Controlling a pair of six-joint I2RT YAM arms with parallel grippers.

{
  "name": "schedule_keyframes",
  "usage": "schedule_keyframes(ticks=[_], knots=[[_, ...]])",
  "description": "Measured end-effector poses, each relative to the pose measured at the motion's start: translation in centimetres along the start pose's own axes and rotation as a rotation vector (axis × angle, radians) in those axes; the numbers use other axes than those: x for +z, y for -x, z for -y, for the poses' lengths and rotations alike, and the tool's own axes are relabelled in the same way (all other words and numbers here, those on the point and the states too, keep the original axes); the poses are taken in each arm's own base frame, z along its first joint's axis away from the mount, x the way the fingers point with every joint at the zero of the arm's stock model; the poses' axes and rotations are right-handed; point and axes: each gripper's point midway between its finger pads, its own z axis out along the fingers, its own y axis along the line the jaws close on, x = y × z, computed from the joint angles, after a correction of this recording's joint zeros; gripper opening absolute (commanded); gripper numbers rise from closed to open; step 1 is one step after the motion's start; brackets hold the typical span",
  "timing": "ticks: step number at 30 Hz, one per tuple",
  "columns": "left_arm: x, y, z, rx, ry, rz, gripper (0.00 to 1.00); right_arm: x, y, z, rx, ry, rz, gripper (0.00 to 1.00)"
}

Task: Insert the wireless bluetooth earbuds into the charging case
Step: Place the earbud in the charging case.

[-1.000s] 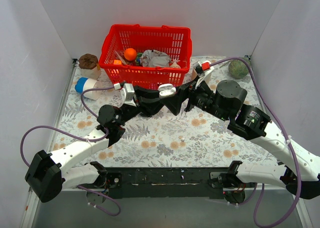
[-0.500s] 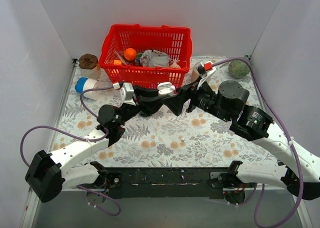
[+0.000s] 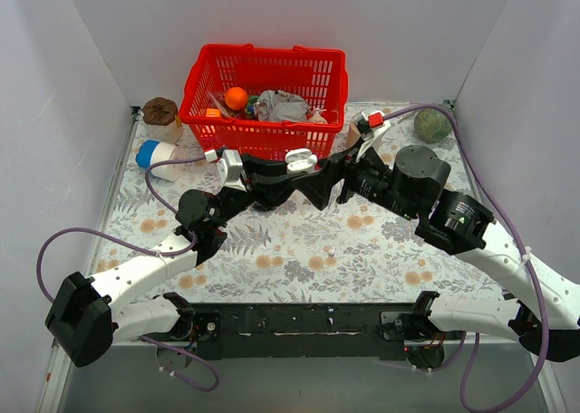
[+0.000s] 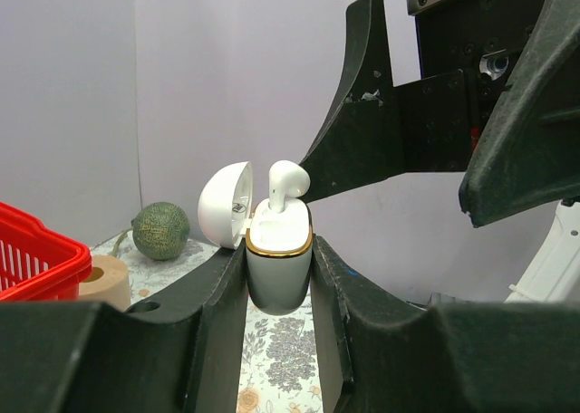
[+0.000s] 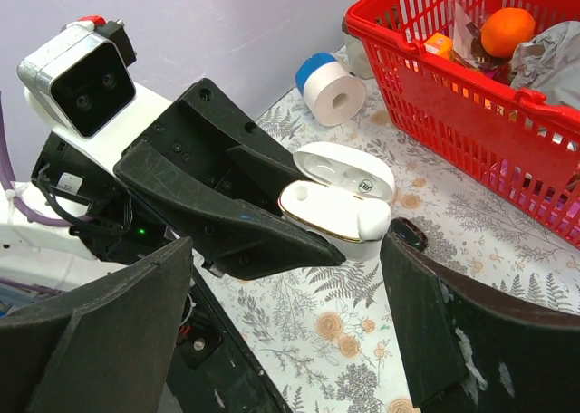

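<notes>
My left gripper is shut on the white, gold-rimmed charging case and holds it above the table with its lid open. In the left wrist view the case sits between my fingers, and a white earbud stands upright in its slot, sticking out. My right gripper is open and faces the case; one of its fingertips is at the earbud's head. The right wrist view shows the case, the earbud and a small black oval thing on the table below; I cannot tell what it is.
A red basket full of items stands at the back. A green ball lies at the back right, with a brown tape roll near it. A blue-and-white roll and a brown lump are at the back left.
Both grippers and the case have hardly moved over the last second. There has been almost no movement in the last half second.
</notes>
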Motion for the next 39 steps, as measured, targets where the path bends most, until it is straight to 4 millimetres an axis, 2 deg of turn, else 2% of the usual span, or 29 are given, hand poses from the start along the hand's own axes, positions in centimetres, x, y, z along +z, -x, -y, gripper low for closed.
schedule_keyframes(ticks=[31,35,39], knots=[[0.1,0.2,-0.3,0.006,0.01,0.015,0.0,0.8,0.3,-0.3,0.0,0.011,-0.005,0.88],[0.2,-0.1,-0.6,0.004,0.022,0.015,0.0,0.8,0.1,-0.4,0.002,0.016,-0.01,0.88],[0.3,-1.1,-1.0,-0.007,0.029,-0.01,0.0,1.0,-0.2,-1.5,0.013,0.063,-0.026,0.88]])
